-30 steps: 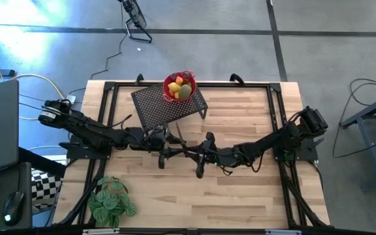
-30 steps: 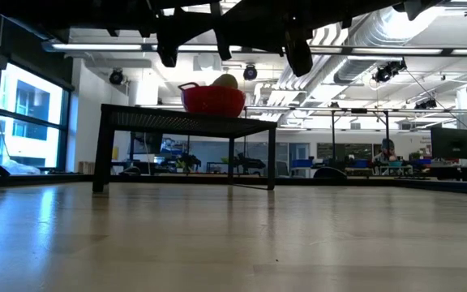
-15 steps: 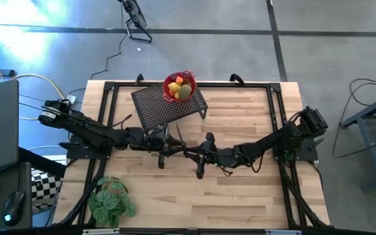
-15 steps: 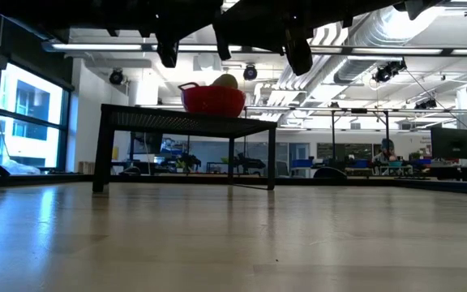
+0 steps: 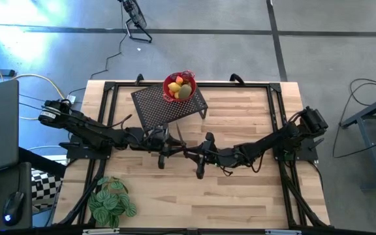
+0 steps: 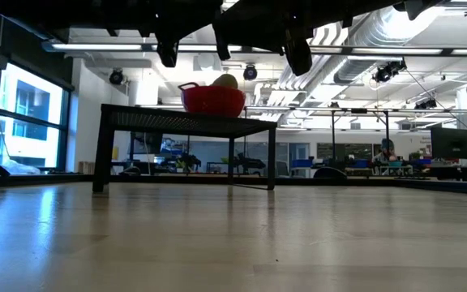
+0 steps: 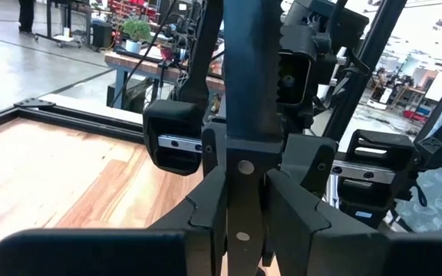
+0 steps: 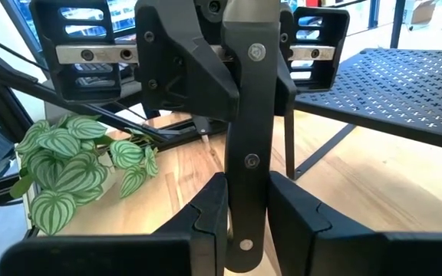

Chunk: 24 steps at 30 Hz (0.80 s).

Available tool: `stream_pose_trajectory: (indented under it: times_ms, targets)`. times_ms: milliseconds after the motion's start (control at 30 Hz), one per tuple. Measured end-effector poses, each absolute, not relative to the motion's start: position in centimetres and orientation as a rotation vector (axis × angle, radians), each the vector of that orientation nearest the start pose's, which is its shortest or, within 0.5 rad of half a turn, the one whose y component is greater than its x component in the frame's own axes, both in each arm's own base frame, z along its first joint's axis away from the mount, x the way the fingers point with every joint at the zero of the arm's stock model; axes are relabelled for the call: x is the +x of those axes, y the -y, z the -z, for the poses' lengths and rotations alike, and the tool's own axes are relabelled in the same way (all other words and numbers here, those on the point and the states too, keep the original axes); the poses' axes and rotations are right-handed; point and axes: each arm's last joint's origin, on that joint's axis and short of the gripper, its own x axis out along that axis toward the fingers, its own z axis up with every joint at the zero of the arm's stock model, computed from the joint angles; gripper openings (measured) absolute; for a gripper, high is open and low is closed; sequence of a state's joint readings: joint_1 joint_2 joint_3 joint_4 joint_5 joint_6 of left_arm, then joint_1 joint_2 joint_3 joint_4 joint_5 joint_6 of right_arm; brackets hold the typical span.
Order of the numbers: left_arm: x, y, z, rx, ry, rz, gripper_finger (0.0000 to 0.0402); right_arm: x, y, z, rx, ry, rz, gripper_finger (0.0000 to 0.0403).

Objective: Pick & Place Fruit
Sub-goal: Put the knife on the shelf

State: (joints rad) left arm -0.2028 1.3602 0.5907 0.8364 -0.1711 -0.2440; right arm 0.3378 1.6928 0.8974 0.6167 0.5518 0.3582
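- Table (image 5: 240,196): light wood planks inside a black frame, seen whole from above. No loose fruit visible on the bare wood.
- Black perforated stand (image 5: 168,106): small raised platform at the far side of the table, left of centre; in the low view it stands on four legs.
- Both arms: stretched out above mid-table, ends meeting near the centre, in front of the stand.
- Potted leafy plant (image 5: 111,201): near-left corner, well apart from the work.
- Red mesh bowl (image 5: 179,87): on the far corner of the stand. Holds the fruit (image 5: 179,89): yellow and olive-green pieces heaped above the rim.
- Left tool (image 5: 161,158): fingers drawn close together, the black riveted handle of a knife between them in its wrist view.
- Right tool (image 5: 200,168): likewise narrow, closed on the same handle.
- Step, as judged: all visible fruit sits in the bowl and both arms hold the knife, which appears to be passing from the right tool to the left.
- Next move: if any piece is left, it is out of sight here; a tool would need to open before reaching.
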Motion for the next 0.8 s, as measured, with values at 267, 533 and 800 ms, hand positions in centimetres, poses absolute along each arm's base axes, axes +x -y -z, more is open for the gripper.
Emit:
stream_pose_trajectory:
  times_ms: [267,533,800]
  targets:
    - [27.39,5.12,-24.07,-0.249,0.062,0.038,0.0068,34.23,-10.44,-21.62,0.288,-0.122,0.232,0.0087]
    - [27.38,5.12,-24.06,-0.247,0.061,0.038,0.0067,34.22,-10.54,-21.61,0.278,-0.127,0.211,0.0124]
    - [27.38,5.09,-24.05,-0.247,0.061,0.032,0.0067,34.2,-10.65,-21.59,0.27,-0.132,0.2,0.0218]
